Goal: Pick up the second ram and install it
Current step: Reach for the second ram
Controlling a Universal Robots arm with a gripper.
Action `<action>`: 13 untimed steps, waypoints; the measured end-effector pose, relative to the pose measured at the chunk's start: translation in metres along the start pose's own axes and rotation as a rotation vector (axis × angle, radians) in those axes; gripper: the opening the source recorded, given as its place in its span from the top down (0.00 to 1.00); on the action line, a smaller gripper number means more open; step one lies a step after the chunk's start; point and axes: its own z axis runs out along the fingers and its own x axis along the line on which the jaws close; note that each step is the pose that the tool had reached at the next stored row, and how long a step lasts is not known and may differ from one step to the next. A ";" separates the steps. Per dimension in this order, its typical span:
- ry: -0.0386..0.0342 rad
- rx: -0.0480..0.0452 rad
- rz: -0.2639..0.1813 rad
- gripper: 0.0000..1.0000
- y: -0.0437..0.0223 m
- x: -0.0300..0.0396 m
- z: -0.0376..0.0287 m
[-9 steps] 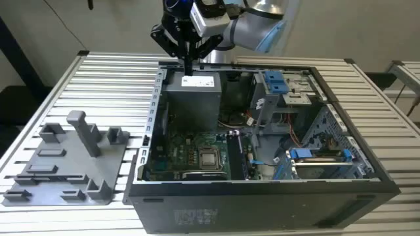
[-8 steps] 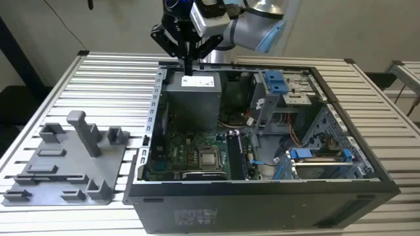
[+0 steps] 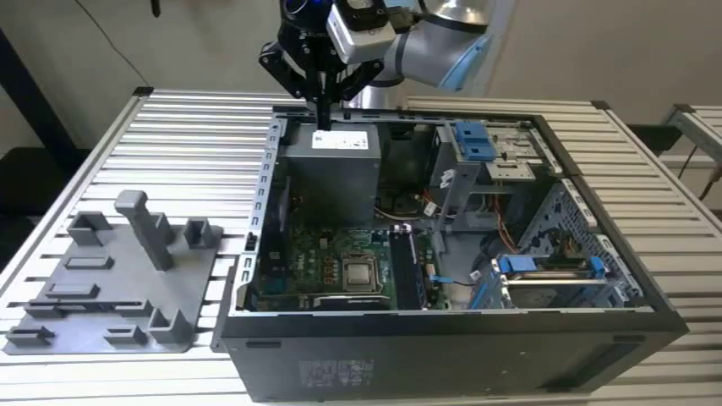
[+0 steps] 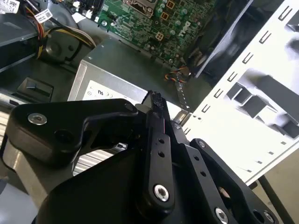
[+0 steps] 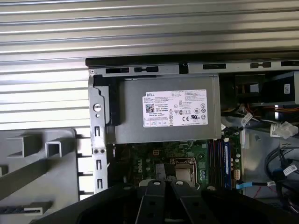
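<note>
My gripper (image 3: 324,121) hangs at the back of the open computer case (image 3: 451,355), just above the grey power supply (image 3: 338,169). Its dark fingers (image 4: 155,100) point down, pressed together, and I see nothing between them. In the first wrist view the gripper (image 5: 164,184) is over the motherboard (image 5: 149,161), near the power supply's (image 5: 163,112) edge. The memory slots (image 3: 404,266) run beside the processor socket (image 3: 358,272). The second ram is in the grey holder tray. The grey holder tray (image 3: 113,288) lies on the exterior view's left, outside the case.
The case stands on a slatted metal table (image 3: 192,144). Blue drive brackets (image 3: 474,139) and loose cables (image 3: 412,207) fill the case on the exterior view's right. A tall post rises from the tray. The case wall (image 3: 265,194) separates tray and motherboard.
</note>
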 end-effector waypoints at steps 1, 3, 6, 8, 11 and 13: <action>0.0000 0.0000 0.000 0.89 0.0000 0.0000 0.0000; 0.0000 0.0001 0.000 0.89 0.0000 0.0005 0.0000; 0.0000 0.0001 0.000 0.89 -0.0002 0.0033 -0.0001; 0.0000 0.0001 0.000 0.89 -0.0007 0.0077 -0.0002; 0.0000 0.0001 0.000 0.89 -0.0013 0.0163 -0.0003; 0.0000 0.0001 0.000 0.89 -0.0017 0.0215 -0.0004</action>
